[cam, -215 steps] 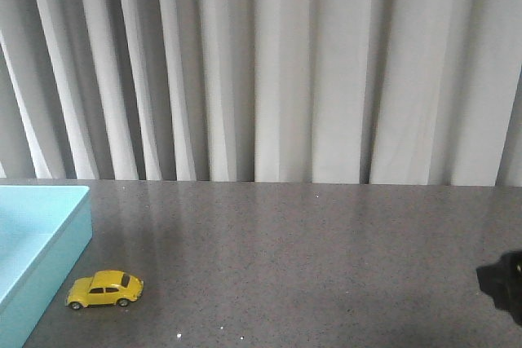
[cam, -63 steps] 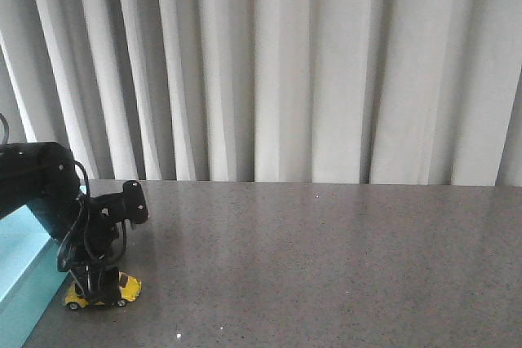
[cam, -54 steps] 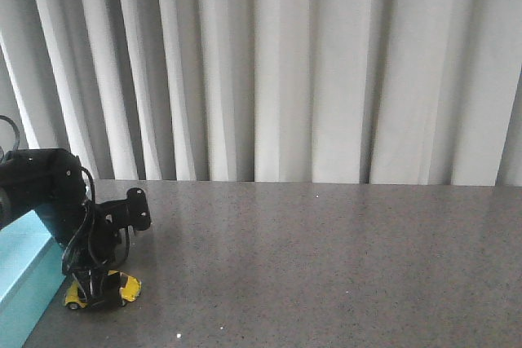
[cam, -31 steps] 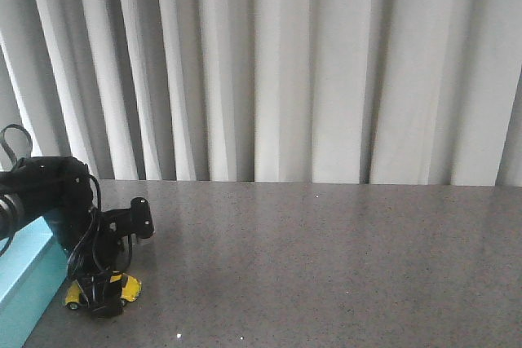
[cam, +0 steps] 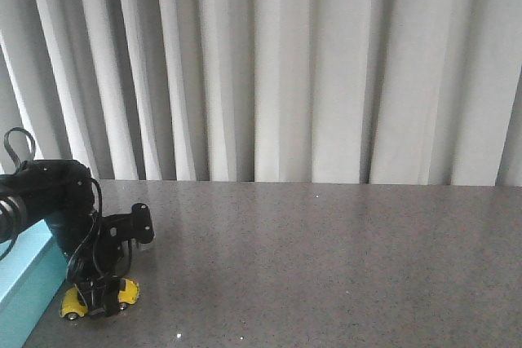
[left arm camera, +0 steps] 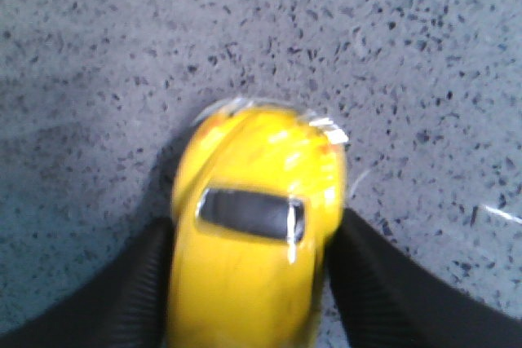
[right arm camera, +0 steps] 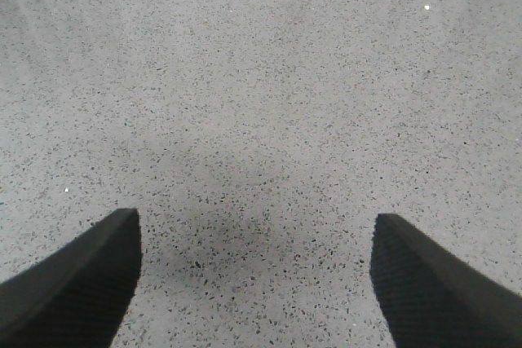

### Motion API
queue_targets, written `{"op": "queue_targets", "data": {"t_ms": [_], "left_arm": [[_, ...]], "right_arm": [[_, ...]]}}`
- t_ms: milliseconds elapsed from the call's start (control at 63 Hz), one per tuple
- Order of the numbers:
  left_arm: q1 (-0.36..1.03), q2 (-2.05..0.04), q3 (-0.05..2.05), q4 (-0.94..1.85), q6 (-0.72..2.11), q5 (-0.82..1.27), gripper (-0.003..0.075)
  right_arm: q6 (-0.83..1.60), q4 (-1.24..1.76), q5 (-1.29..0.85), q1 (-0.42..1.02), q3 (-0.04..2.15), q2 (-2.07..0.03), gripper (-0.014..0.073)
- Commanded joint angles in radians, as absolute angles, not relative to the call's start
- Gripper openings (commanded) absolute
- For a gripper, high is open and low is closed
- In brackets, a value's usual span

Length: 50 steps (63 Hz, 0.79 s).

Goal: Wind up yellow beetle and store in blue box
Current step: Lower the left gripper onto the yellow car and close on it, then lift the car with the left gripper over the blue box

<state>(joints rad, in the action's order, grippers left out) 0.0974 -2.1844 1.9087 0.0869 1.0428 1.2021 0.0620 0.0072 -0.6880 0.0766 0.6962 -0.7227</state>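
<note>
The yellow beetle (cam: 73, 302) sits on the grey table at the front left, beside the blue box (cam: 24, 279), of which only the right wall shows at the left edge. My left gripper (cam: 99, 303) stands over the car, its black fingers (left arm camera: 122, 291) on both sides of the beetle (left arm camera: 253, 242). The car looks blurred in the left wrist view. My right gripper (right arm camera: 253, 275) is open over bare table and holds nothing; it is out of the front view.
The grey speckled table (cam: 326, 258) stretches to the right. A white pleated curtain (cam: 285, 71) hangs behind its far edge. The left arm (cam: 57, 201) reaches over the blue box's right wall.
My left arm came in from the left and lowered onto the beetle. Its fingers started to close on the car. The car has shifted slightly to the left, toward the blue box.
</note>
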Motion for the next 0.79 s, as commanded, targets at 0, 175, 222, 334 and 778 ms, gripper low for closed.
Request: {"op": "queue_targets", "data": {"t_ms": [0, 175, 222, 334, 778], "left_arm": [[0.101, -2.124, 1.937, 0.103, 1.043, 1.201, 0.0272], [0.102, -2.107, 1.938, 0.138, 1.042, 1.199, 0.0231], [0.102, -2.101, 1.949, 0.16, 1.04, 1.201, 0.0232], [0.103, -2.078, 2.003, 0.237, 1.019, 1.222, 0.0234], [0.101, -1.909, 2.204, 0.173, 0.665, 1.25, 0.0236]], "right_arm": [[0.062, 0.0, -0.624, 0.075, 0.725, -0.722, 0.0561], [0.062, 0.0, -0.624, 0.075, 0.725, -0.722, 0.0561], [0.062, 0.0, -0.624, 0.075, 0.725, -0.722, 0.0561], [0.062, 0.0, -0.624, 0.075, 0.725, -0.722, 0.0561], [0.062, 0.0, -0.624, 0.075, 0.725, -0.722, 0.0561]]}}
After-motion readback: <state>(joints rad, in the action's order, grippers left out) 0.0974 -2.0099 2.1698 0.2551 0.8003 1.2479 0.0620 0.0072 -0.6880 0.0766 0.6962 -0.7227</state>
